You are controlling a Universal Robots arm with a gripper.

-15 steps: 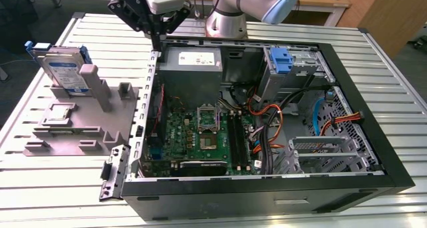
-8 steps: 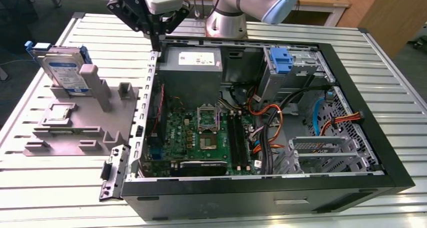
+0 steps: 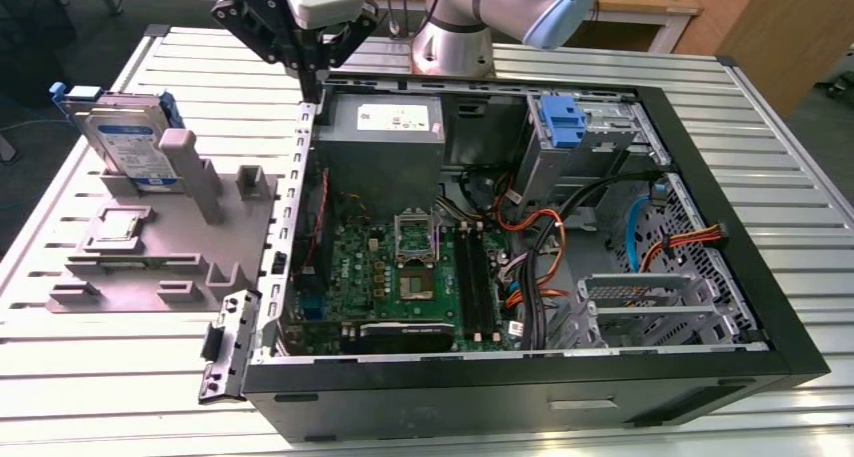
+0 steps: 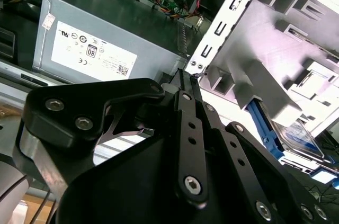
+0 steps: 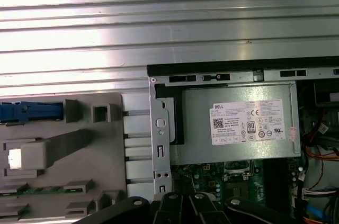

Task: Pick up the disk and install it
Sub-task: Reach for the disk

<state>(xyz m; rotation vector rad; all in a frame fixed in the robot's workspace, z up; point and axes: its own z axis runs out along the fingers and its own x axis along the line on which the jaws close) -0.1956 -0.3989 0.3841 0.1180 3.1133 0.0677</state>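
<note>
The disk (image 3: pixel 127 142) stands upright on edge in a slot of the grey fixture (image 3: pixel 147 247), at the exterior view's left. It is silver-grey with a white-and-blue label and a blue carrier. The second wrist view shows the disk (image 4: pixel 299 135) lying past the fingers, and the first wrist view shows the disk's blue carrier edge (image 5: pixel 29 113). My gripper (image 3: pixel 312 89) hangs over the left wall of the open computer case (image 3: pixel 287 227), near its back corner, to the right of the disk and apart from it. The gripper (image 4: pixel 189 74) is shut, fingertips together, holding nothing.
The case holds a grey power supply box (image 3: pixel 380 127) with a white label, right beside the gripper. There is also a motherboard (image 3: pixel 407 267), cables, a blue latch piece (image 3: pixel 561 117) and a metal drive cage (image 3: pixel 641 302). Everything stands on a ribbed metal table (image 3: pixel 107 377).
</note>
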